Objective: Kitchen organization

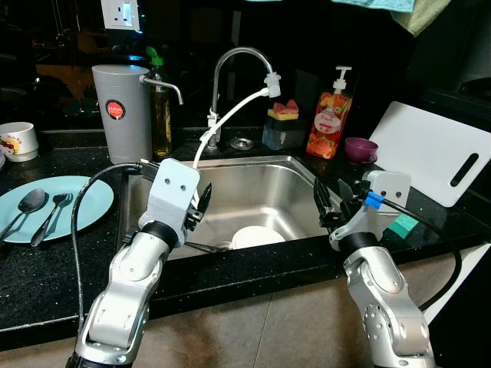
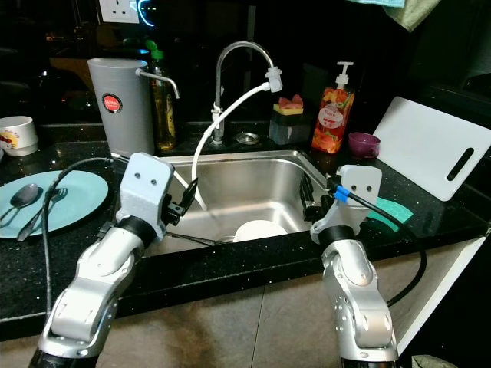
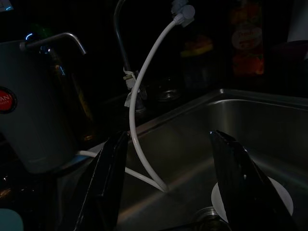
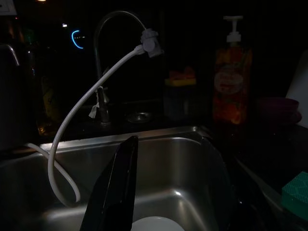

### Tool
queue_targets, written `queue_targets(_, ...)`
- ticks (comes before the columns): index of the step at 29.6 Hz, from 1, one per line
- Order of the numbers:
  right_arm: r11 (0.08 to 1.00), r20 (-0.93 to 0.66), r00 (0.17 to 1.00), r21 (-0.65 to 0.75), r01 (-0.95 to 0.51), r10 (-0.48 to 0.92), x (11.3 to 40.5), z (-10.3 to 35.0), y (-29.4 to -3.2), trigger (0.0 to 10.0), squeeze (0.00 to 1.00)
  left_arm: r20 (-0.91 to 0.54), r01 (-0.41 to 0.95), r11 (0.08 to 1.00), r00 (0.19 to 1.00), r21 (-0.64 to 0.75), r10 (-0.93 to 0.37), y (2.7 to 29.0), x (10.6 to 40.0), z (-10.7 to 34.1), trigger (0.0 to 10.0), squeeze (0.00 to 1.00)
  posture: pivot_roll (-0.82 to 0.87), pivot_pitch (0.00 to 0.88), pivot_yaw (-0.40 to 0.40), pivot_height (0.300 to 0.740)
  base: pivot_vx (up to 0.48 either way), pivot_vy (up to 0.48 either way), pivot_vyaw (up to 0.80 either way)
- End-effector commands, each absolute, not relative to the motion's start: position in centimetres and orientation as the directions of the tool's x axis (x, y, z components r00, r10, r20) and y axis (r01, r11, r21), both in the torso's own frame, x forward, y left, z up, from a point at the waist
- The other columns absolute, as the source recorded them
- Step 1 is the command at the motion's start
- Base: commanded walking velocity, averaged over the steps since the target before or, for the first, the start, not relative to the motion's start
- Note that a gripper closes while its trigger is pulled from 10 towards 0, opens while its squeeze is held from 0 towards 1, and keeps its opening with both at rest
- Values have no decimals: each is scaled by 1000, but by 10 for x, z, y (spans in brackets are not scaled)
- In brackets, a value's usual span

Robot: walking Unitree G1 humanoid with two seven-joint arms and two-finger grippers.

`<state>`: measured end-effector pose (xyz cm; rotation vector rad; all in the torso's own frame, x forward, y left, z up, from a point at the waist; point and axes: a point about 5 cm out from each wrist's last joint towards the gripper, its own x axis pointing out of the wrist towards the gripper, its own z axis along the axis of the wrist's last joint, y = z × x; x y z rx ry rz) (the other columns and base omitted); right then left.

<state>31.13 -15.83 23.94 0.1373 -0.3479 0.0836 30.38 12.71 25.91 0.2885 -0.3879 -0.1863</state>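
Observation:
A steel sink [image 1: 265, 182] is set in the black counter in front of me. A white plate [image 1: 257, 236] lies on its bottom, with a spoon [image 1: 209, 246] beside it. My left gripper [image 1: 201, 207] hovers over the sink's left side, open, with nothing between its fingers [image 3: 108, 183]. At the sink's right rim my right gripper [image 1: 330, 203] is open and empty too, one finger [image 4: 115, 192] pointing over the basin. On the counter to the left, a light blue plate [image 1: 88, 201] holds a spoon [image 1: 29, 203] and a fork [image 1: 54, 211].
A faucet [image 1: 234, 57] with a white hose [image 1: 230, 115] arches over the sink. Behind stand a grey dispenser [image 1: 121, 115], an oil bottle [image 1: 160, 111], a soap bottle [image 1: 330, 119] and a purple cup [image 1: 360, 149]. A white cutting board [image 1: 433, 149] and a green sponge [image 1: 403, 225] are at the right.

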Motion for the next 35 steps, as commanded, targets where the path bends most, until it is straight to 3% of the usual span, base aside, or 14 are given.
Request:
queue_targets(1,990,344,937,107,-97,55,312,239,-160,10000,0,346,126,939,907,321,-240,124,304,259,10000,0,172,19,-111,740,0,0,0)
queue_targets(35,990,340,939,107,-96,55,310,239,-160,10000,0,344,121,941,910,317,-233,126,303,259,10000,0,170,30,-114,740,0,0,0)
